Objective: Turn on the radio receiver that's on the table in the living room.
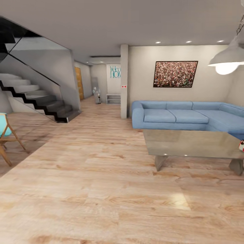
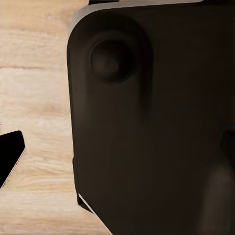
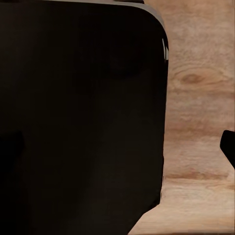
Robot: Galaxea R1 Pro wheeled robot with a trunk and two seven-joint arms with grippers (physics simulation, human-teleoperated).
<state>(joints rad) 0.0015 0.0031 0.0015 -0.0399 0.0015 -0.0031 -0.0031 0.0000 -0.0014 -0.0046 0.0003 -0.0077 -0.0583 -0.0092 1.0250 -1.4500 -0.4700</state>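
Dark staircase (image 1: 40, 98) far left of the blue sofa (image 1: 186, 115), wood floor (image 1: 84, 176) before it, glossy grey desk (image 1: 193, 144) in front of the sofa, red radio receiver (image 1: 241, 145) at the desk's right end, end effector states cannot be told.

My view: home, open living room (image 1: 101, 162). Blue L-shaped sofa (image 1: 183, 117), low glossy worktop (image 1: 193, 144), crowd picture (image 1: 175, 74) on cream wall, staircase (image 1: 37, 98), pendant lamp (image 1: 227, 59), wood floor.

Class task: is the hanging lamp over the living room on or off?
On: the hanging lamp's bulb under the grey shade glows bright white.
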